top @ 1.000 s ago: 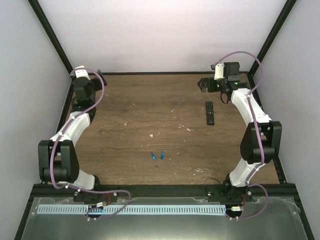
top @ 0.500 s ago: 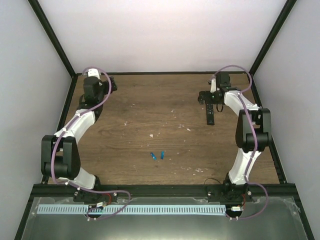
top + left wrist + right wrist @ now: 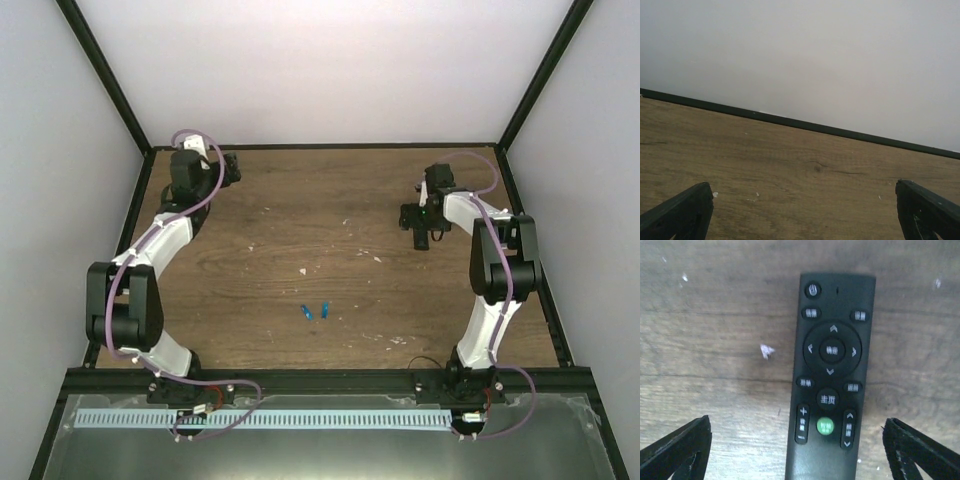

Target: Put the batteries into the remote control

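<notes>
The remote control [image 3: 830,380] lies flat on the wooden table, buttons up, a green button near its lower half. My right gripper [image 3: 796,440] hangs just above it, open, with a finger on either side and neither touching it. From the top view the right gripper [image 3: 420,220] covers most of the remote control [image 3: 422,243] at the back right. The batteries [image 3: 306,313] [image 3: 325,311], both blue, lie side by side at the table's middle front, far from both grippers. My left gripper [image 3: 230,168] is at the back left corner, open [image 3: 805,200] over bare wood.
Pale specks of debris [image 3: 767,351] dot the wood [image 3: 303,271]. A black frame rail [image 3: 800,123] runs along the table's back edge just ahead of the left gripper, with a pale wall behind it. Black rails also edge the left and right sides.
My right gripper has come down and toward the near side, from beyond the remote control to over it. The left gripper has shifted a little toward the table's middle.
</notes>
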### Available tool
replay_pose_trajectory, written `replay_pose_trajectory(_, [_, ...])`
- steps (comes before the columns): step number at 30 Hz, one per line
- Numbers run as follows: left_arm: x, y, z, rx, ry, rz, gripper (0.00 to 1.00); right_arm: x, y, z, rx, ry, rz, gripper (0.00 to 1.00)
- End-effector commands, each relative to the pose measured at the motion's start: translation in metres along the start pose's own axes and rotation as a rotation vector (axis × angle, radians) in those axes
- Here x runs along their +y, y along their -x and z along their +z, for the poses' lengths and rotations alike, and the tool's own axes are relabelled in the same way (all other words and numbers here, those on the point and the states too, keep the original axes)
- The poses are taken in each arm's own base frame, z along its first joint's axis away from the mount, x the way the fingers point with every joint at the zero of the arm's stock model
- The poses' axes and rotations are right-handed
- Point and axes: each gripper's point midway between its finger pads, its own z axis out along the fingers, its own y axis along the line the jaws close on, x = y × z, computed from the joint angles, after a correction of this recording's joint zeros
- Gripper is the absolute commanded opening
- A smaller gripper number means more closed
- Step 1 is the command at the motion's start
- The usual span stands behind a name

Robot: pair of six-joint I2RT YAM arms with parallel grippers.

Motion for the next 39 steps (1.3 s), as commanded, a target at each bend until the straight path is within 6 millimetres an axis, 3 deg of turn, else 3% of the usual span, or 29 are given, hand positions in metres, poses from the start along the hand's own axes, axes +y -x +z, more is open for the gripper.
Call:
replay_pose_trajectory(1, [-0.01, 0.005, 0.004, 0.0, -0.038, 0.005, 1.0, -0.001, -0.018, 0.008, 0.052, -0.023, 0.026, 0.86])
replay_pose_trajectory(20, [-0.015, 0.0, 0.012, 0.025, -0.068, -0.005, 1.0, -0.007, -0.053, 0.029, 0.151, -0.06, 0.03, 0.63])
replay_pose_trajectory(34, [-0.019, -0.005, 0.019, 0.041, -0.099, -0.079, 1.0, -0.007, -0.052, 0.03, 0.15, -0.054, 0.008, 0.31])
replay_pose_trajectory(39, [-0.026, -0.006, 0.024, 0.041, -0.115, -0.088, 1.0, -0.003, -0.044, 0.026, 0.129, -0.037, -0.01, 0.27])
